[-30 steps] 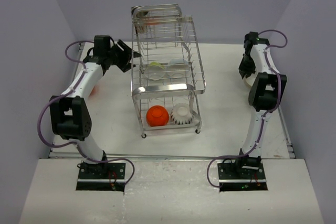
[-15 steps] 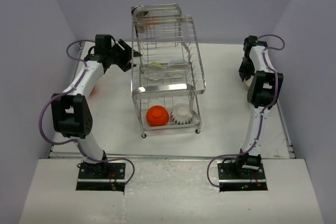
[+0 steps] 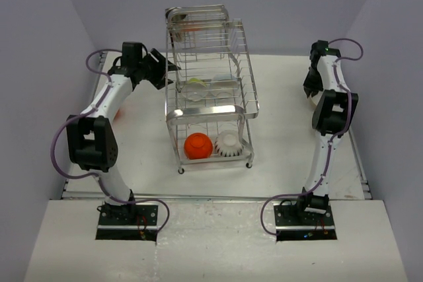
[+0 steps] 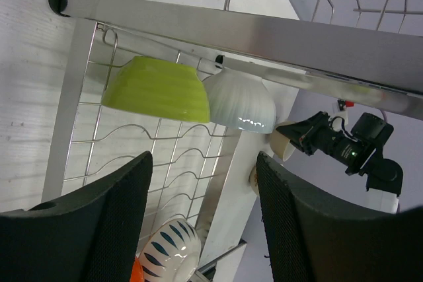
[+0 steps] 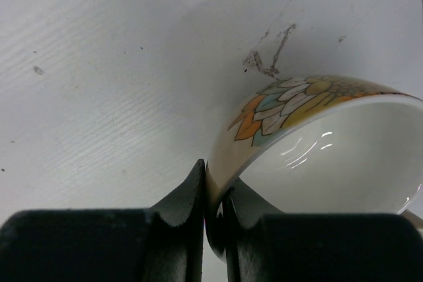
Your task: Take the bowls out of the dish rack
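**Four bowls at least left in the rack, a fifth out at the far right**

Four bowls show in the dish rack [image 3: 205,111]. A green bowl [image 4: 158,90] and a pale bowl [image 4: 239,100] touch side by side on the middle tier. An orange bowl [image 3: 197,145] and a ribbed white bowl [image 3: 228,143] sit together on the bottom tier. None of them has shifted in the last second. What lies on the top tier is too hard to make out.

A patterned bowl [image 5: 277,107] is already out, tilted on edge low over the worktop [image 3: 284,130] at its far right. Whether it touches down I cannot tell. The right end effector [image 5: 213,189] is pinched nearly closed on its rim. That arm has only wavered slightly over the same spot, so this looks like a set-down about to finish.

The left end effector [image 4: 203,160] has held nearly still by the rack's left side. Its jaws stand well apart and empty, facing the green and pale bowls. I judge the middle tier is next, and the crossbar just above those two leaves little room.
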`<state>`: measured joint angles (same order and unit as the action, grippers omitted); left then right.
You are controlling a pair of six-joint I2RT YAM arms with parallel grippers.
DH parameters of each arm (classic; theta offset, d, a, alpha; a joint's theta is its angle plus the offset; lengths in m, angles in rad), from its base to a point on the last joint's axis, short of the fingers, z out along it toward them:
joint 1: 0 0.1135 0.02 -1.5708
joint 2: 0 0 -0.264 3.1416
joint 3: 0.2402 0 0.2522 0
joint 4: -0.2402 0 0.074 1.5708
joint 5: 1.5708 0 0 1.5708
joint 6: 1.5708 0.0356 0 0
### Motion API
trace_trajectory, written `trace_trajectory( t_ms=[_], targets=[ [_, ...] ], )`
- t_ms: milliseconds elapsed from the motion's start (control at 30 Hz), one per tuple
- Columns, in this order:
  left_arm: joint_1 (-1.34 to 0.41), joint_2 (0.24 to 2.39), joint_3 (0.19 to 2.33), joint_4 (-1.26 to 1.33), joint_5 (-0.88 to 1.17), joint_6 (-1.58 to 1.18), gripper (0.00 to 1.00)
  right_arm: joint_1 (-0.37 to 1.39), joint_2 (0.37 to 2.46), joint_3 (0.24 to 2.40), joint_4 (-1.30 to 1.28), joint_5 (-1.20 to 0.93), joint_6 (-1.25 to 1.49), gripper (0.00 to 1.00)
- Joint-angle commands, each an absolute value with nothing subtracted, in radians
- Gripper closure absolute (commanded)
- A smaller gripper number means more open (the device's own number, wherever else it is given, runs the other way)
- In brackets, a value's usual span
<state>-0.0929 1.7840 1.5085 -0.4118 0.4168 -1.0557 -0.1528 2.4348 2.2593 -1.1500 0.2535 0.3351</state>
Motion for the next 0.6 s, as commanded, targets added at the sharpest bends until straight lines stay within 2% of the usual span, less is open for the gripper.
trace_trajectory(
  t_ms=[0, 567],
  targets=[
    [-0.109, 1.792, 1.549, -0.414, 0.431, -1.048, 0.35, -0.158, 2.324, 2.333, -1.155, 0.278, 0.321, 1.00],
    [-0.126, 1.770, 1.528, -0.410, 0.439, -1.049, 0.35, -0.107, 2.039, 2.068, -1.154, 0.351, 0.322, 1.00]
  ],
)
